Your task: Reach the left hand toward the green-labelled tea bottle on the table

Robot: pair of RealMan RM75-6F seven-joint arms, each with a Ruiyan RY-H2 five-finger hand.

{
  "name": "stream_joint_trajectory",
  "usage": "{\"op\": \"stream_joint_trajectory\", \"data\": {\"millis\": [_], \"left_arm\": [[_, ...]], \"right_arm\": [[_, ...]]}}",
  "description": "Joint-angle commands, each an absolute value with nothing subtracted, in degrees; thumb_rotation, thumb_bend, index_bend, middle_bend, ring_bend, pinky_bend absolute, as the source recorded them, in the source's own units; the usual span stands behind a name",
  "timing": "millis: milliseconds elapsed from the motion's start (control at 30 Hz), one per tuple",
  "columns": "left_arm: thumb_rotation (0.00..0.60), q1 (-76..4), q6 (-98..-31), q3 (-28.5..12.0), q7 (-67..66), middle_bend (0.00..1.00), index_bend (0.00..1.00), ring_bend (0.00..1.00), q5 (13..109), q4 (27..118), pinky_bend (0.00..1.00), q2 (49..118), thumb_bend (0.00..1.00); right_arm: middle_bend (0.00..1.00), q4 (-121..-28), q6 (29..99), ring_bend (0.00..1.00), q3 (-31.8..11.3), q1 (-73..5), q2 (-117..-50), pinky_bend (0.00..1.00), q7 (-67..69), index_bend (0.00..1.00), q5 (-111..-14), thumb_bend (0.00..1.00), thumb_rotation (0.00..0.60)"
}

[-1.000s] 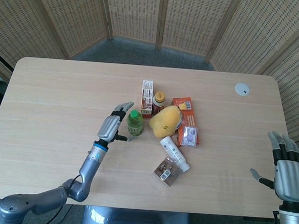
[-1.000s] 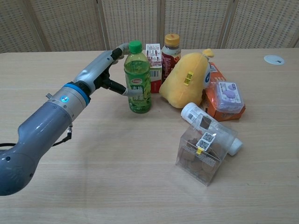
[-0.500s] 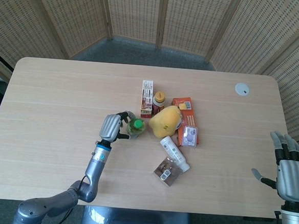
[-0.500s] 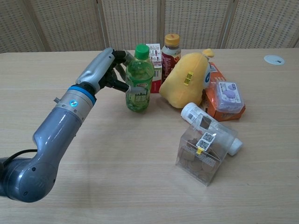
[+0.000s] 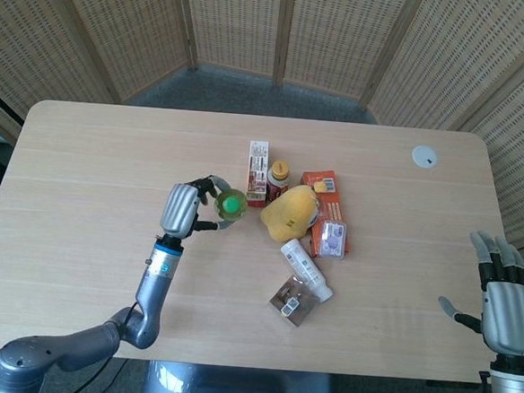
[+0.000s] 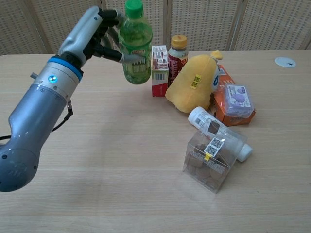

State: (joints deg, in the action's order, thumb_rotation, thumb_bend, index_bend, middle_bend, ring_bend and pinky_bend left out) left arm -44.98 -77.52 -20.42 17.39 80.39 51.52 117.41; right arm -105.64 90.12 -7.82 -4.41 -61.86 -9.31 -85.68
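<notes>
The green-labelled tea bottle (image 6: pixel 135 44) with a green cap (image 5: pixel 231 202) is upright and raised off the table. My left hand (image 6: pixel 99 33) grips it from its left side, fingers wrapped around the body. In the head view the left hand (image 5: pixel 185 211) sits left of the bottle's cap. My right hand (image 5: pixel 504 303) hangs at the table's right front edge, fingers spread, holding nothing.
A cluster stands right of the bottle: a small carton (image 6: pixel 159 70), a brown bottle with a yellow cap (image 6: pixel 177 52), a yellow plush (image 6: pixel 194 82), an orange box (image 6: pixel 233 104), a white bottle lying down (image 6: pixel 218 132) and a clear box (image 6: pixel 209 160). A white disc (image 5: pixel 424 156) lies at the back right.
My left hand closed around the tea bottle and lifted it off the table, moving up and slightly left. The right hand has barely moved.
</notes>
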Motion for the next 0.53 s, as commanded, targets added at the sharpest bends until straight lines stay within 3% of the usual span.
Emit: {"op": "stream_joint_trajectory", "data": {"millis": [33,233,533], "left_arm": [[0.600,-43.6,-80.8,-21.6,11.8,0.67,0.78,0.55,81.8,62.2,0.63,110.4,0.12],[0.600,-42.7,-82.4,-23.2,5.7,0.67,0.78,0.55,82.4,74.2,0.63,103.7,0.12],[0.600,-42.5,-82.8,-24.5,1.9,0.67,0.77,0.55,81.4,81.5,0.64,100.5,0.12]], "right_arm": [[0.00,-105.8,90.2,0.00,-7.7,-4.4,-61.9,0.00,-9.6,0.00,-86.0,0.00,0.600],[0.00,-106.1,90.1,0.00,-7.3,-4.4,-62.2,0.00,-10.5,0.00,-86.5,0.00,0.600],[0.00,-106.2,90.1,0.00,-7.1,-4.3,-62.5,0.00,-11.0,0.00,-86.6,0.00,0.600]]}}
